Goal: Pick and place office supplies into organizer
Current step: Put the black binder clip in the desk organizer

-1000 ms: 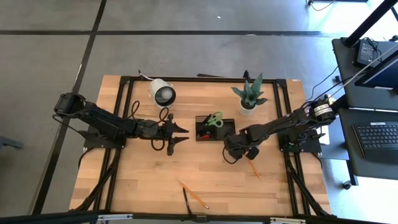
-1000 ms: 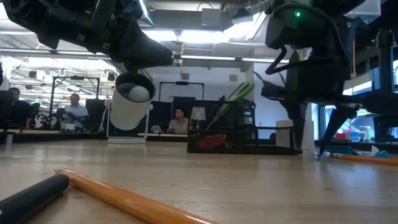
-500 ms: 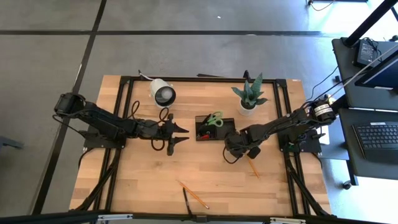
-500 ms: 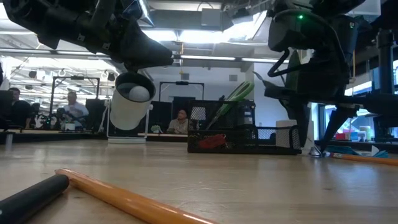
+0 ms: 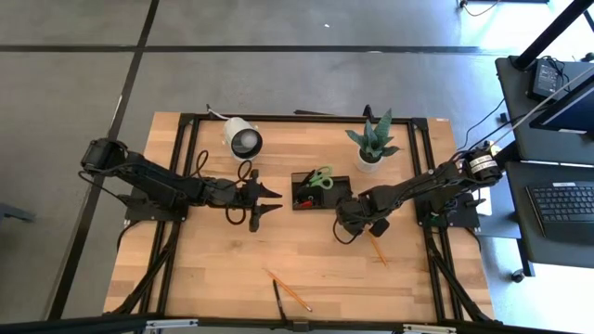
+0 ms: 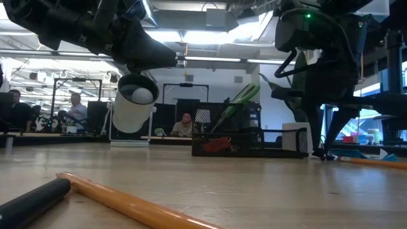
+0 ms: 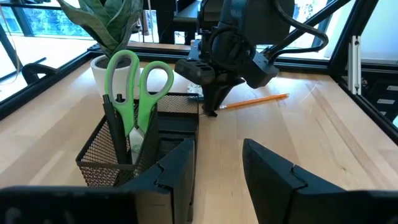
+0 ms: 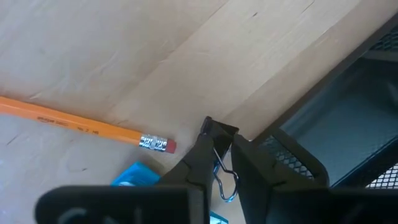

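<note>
Right gripper [image 8: 219, 155] low on the tabletop [image 5: 223, 269], just beside the organizer [image 5: 320, 190] corner, fingers pinched on a small black clip [image 8: 217, 132] with wire loops. Grip looks shallow, near the fingertips; clip could pop free or twist on lifting. Orange pencil [image 8: 81, 124] and blue pad [image 8: 134, 176] lie close, may get nudged. Left gripper [image 7: 214, 168] hovers spread apart, empty, facing the organizer and the green scissors [image 7: 138, 87].

Two pencils [image 5: 290, 291] [image 5: 379, 250], two pens [image 5: 277, 301], one scissors [image 5: 321, 178], one organizer [image 5: 343, 188], one plant [image 5: 371, 139], one clip [image 8: 225, 180]
</note>
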You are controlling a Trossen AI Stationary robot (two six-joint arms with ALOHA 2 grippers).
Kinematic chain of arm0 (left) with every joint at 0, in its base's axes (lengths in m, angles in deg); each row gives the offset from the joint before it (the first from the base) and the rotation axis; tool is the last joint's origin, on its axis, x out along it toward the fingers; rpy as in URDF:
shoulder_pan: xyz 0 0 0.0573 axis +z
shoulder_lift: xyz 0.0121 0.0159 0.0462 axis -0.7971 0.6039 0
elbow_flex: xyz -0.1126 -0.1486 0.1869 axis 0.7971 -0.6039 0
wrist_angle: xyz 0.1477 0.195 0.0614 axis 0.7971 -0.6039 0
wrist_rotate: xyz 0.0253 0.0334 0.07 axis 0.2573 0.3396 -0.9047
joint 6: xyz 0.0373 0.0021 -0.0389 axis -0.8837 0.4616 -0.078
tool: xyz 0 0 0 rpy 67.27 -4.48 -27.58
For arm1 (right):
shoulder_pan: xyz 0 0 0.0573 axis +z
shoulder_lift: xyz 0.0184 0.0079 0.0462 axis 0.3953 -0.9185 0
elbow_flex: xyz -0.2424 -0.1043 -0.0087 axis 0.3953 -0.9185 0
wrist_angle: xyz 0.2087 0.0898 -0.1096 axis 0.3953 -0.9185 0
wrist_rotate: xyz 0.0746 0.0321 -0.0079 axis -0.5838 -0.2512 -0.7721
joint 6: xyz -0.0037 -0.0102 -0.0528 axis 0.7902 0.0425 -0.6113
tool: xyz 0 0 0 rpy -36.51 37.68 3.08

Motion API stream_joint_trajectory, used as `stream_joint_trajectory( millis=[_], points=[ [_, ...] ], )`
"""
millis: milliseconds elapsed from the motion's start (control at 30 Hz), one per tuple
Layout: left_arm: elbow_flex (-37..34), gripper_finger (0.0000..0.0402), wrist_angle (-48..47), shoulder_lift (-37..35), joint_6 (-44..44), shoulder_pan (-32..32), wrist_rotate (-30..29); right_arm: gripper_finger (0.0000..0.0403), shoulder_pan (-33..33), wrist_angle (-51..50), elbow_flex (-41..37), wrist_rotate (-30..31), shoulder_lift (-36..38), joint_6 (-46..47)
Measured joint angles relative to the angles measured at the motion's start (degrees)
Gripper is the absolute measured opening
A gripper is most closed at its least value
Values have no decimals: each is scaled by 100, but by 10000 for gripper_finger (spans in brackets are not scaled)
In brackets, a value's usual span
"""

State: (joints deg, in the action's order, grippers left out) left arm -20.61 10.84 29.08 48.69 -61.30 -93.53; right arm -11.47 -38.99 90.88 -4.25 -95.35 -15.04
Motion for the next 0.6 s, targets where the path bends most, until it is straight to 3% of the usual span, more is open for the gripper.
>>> stream_joint_trajectory(
  millis=[267,600],
  points=[
    [-2,130,0,0,0,-1,0,64,-2,-32,0,0,-4,281],
    [-2,130,0,0,0,0,0,47,0,-111,4,-2,-2,288]
  ],
)
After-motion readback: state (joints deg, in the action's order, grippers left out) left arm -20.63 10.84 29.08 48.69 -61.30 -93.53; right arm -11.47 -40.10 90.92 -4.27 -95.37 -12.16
